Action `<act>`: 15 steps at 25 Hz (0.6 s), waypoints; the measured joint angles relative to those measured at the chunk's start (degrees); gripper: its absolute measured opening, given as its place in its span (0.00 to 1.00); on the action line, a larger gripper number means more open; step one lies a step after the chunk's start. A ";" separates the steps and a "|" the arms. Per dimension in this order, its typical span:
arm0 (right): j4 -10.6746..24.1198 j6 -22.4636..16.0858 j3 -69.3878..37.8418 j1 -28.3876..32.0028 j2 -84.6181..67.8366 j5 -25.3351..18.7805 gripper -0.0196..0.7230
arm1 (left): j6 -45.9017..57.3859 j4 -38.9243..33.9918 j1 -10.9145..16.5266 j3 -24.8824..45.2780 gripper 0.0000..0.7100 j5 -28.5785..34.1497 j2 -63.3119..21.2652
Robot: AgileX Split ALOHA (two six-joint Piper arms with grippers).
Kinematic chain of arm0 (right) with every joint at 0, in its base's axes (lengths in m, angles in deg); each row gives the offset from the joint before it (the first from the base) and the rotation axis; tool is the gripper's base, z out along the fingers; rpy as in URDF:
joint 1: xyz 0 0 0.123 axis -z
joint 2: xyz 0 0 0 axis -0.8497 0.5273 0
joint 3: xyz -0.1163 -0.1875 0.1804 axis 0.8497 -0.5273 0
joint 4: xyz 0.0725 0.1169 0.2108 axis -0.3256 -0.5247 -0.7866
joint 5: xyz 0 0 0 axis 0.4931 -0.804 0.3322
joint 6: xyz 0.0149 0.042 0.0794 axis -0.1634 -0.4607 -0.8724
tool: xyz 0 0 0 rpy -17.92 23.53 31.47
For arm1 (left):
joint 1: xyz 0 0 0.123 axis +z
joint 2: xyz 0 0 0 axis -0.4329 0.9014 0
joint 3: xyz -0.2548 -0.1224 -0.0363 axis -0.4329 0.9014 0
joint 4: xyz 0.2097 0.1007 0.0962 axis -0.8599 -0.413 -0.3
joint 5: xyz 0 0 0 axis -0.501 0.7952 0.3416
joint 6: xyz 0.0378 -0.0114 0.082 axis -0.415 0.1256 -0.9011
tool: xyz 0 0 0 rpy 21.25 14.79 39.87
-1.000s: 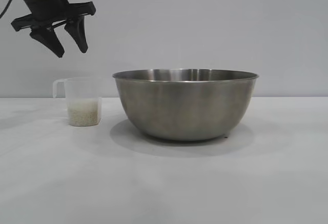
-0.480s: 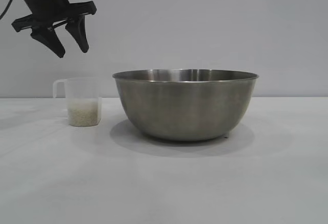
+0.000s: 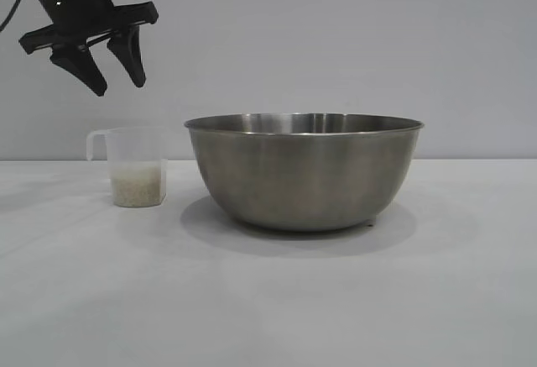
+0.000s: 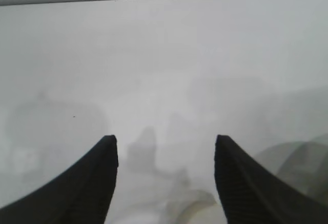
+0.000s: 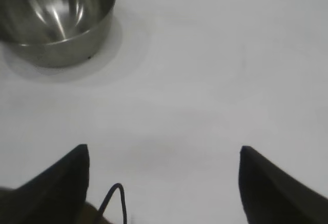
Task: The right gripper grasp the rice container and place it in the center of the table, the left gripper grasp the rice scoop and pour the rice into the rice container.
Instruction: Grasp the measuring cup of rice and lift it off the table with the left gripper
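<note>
The rice container (image 3: 304,171) sits mid-frame on the table (image 3: 268,300), the rice scoop (image 3: 134,167) just left of it. The left pincer (image 3: 112,73), upper left, hangs open and empty: descend squarely onto the scoop's handle. The right pincer (image 5: 164,155) gapes empty.

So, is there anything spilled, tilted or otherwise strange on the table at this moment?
Nothing stands out. The rice container sits upright on the table, and the rice scoop stands upright beside it, apart from it, with the rice inside. No grains show on the tabletop. The left gripper hangs open above the scoop.
</note>
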 joint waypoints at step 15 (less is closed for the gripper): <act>0.00 0.00 0.00 0.00 0.00 0.03 0.79 | 0.00 0.00 0.00 0.00 0.57 -3.12 0.00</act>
